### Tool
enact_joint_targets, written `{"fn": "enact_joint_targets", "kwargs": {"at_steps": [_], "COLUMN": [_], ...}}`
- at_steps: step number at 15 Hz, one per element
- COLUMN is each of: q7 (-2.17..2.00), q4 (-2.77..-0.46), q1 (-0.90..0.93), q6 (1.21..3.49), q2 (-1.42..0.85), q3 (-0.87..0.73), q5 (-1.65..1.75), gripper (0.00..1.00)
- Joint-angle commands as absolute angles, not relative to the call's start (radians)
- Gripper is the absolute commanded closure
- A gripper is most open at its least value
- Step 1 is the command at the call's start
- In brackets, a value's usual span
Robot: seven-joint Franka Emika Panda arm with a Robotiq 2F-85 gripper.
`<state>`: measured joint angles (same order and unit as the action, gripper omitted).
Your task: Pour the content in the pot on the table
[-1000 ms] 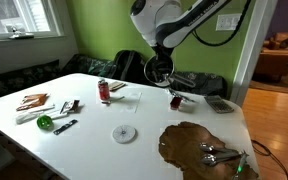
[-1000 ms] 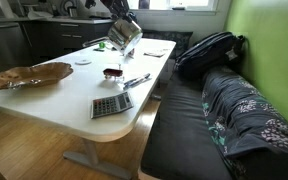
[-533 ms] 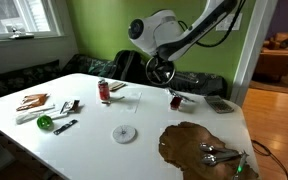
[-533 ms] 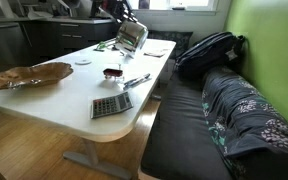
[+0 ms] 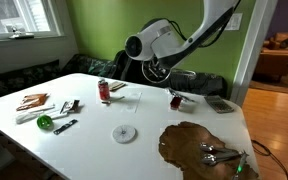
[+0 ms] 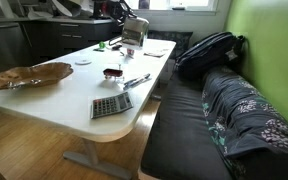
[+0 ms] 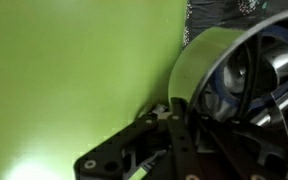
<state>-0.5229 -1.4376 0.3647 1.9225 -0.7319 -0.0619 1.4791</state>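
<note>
While the pot (image 6: 134, 32) hangs in my jaws: they are closed on it, I judge, since it sits clear of the table (image 6: 74, 88); the wrist view hides the exact contact.
Pot: aloft and apparently tilted, higher than the red can (image 5: 104, 90) and off to its side.
Content: a bluish patch (image 7: 222, 98) inside the steel wall, not yet out.
Pour: roll my wrist slowly until the mouth faces down.
Aim: bare table beside the red can, not onto it.
Risk: a jerk could slip the pot or fling the piece past the red can.
</note>
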Motion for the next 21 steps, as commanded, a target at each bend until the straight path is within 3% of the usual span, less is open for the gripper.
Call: {"fn": "enact_joint_targets", "kwargs": {"at_steps": [1,13,21], "q7": [-0.523,-0.564,-0.547], "q4": [-1.434,-1.45,-1.418], "q1": [0.332,0.443,0.397], "q6": [1.901,1.611,1.501], "q2": [-0.732,-0.895,-0.938], "q3": [-0.014,0.02,0.053], "q5": [1.505,1.924,1.941], "gripper": [0.99,0.99,0.99]}}
